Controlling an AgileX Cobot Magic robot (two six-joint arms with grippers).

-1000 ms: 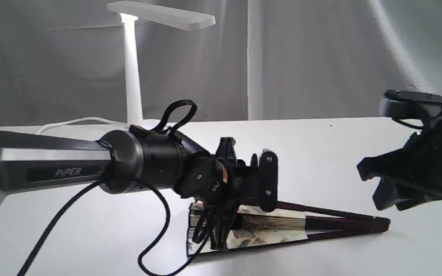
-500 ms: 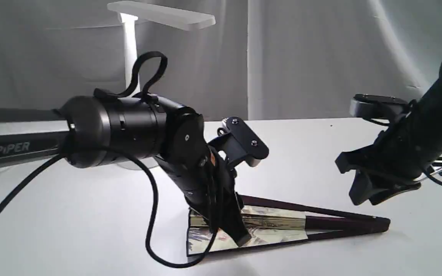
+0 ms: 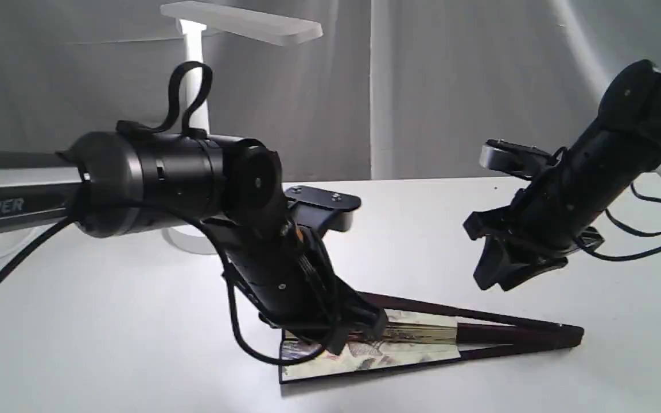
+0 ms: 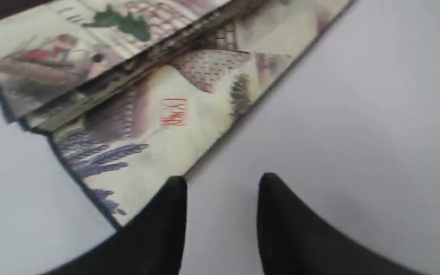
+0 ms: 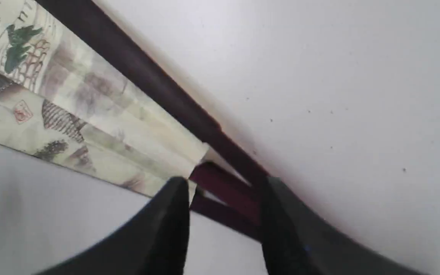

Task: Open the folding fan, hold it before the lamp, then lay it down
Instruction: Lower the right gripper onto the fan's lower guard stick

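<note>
The folding fan (image 3: 416, 338) lies partly spread on the white table (image 3: 451, 229), its painted paper to the left and its dark maroon ribs meeting at the right. My left gripper (image 3: 365, 332) hangs low over the paper end. It is open with nothing between its fingers, and in the left wrist view (image 4: 222, 183) one fingertip (image 4: 174, 206) stands over the fan's (image 4: 159, 95) edge. My right gripper (image 3: 494, 275) hovers open above the ribs; in the right wrist view (image 5: 224, 183) the ribs (image 5: 224, 191) show in the gap. The lamp (image 3: 195, 115) stands at the back left.
The left arm's black cable (image 3: 238, 338) loops down near the fan's left edge. The lamp's round base (image 3: 184, 241) sits behind the left arm. A grey curtain (image 3: 451, 86) closes off the back of the table.
My left wrist turned and tilted down, bringing its gripper low over the fan's paper. The right arm moved left and its gripper now points down at the ribs. The fan has not moved.
</note>
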